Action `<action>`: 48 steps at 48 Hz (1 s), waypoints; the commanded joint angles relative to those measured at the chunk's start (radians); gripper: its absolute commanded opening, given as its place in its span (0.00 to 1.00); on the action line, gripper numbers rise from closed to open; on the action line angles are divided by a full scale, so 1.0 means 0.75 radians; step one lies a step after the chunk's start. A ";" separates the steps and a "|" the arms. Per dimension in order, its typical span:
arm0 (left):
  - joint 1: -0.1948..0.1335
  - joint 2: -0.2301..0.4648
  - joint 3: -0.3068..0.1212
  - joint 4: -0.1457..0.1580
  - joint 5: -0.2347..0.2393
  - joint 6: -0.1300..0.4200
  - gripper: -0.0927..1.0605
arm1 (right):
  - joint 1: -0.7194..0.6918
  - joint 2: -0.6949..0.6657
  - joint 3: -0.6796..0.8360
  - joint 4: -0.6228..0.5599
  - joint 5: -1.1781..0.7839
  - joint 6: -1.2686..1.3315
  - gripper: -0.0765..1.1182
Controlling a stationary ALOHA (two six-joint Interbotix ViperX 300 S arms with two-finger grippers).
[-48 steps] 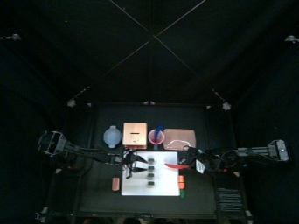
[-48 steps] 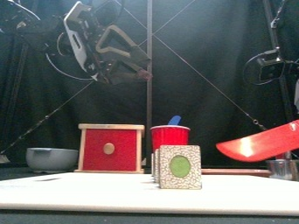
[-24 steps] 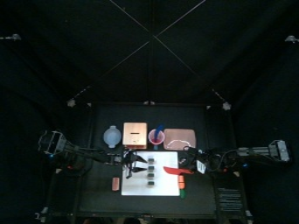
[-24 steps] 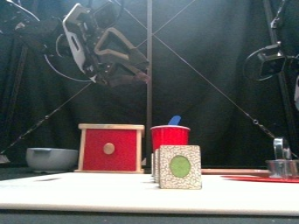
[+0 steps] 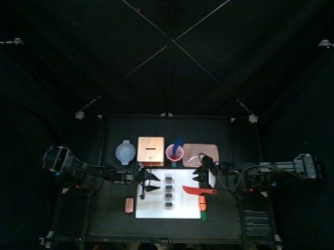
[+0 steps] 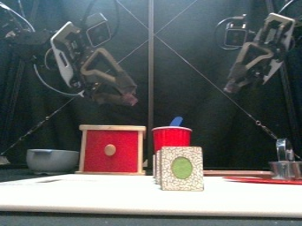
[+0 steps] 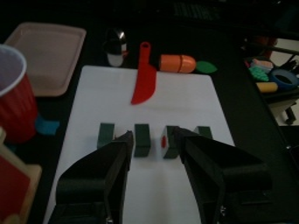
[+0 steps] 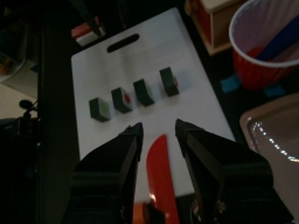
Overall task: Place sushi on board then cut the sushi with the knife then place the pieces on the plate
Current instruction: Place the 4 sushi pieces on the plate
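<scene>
1. The white cutting board (image 5: 186, 207) lies in the middle of the counter (image 5: 111, 220). The sushi (image 8: 142, 90) stands on it as four dark green blocks in a row, with small gaps between them.
2. The red knife (image 7: 142, 74) lies flat on the board at 3 o'clock from the row, touching none of the blocks.
3. The right hand (image 8: 159, 131) hangs well above the knife, jaws spread and grasping nothing (the blade shows through the gap).
4. The left hand (image 7: 156, 147) hovers high over the row, reaching in from 9 o'clock, released and empty.
5. Behind the board, the pink plate (image 5: 200, 153) sits at 1 o'clock. The red cup (image 5: 175, 151), with a blue knife (image 6: 176, 122) standing in it, is at 12. The wooden box (image 5: 150, 148) is at 11 and the blue-grey bowl (image 5: 124, 151) at 10.
</scene>
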 commanded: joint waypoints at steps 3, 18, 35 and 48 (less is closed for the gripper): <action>0.002 -0.049 0.031 -0.072 -0.016 0.002 0.77 | 0.010 0.168 -0.102 -0.043 -0.072 -0.002 0.69; 0.004 -0.072 0.123 -0.121 -0.025 0.008 0.77 | 0.041 0.517 -0.274 -0.157 -0.174 -0.002 0.73; 0.020 -0.070 0.131 -0.102 -0.022 0.010 0.77 | 0.031 0.822 -0.479 -0.239 -0.164 -0.002 0.78; 0.020 -0.065 0.133 -0.102 -0.016 0.010 0.77 | 0.027 0.896 -0.562 -0.272 -0.076 -0.002 0.78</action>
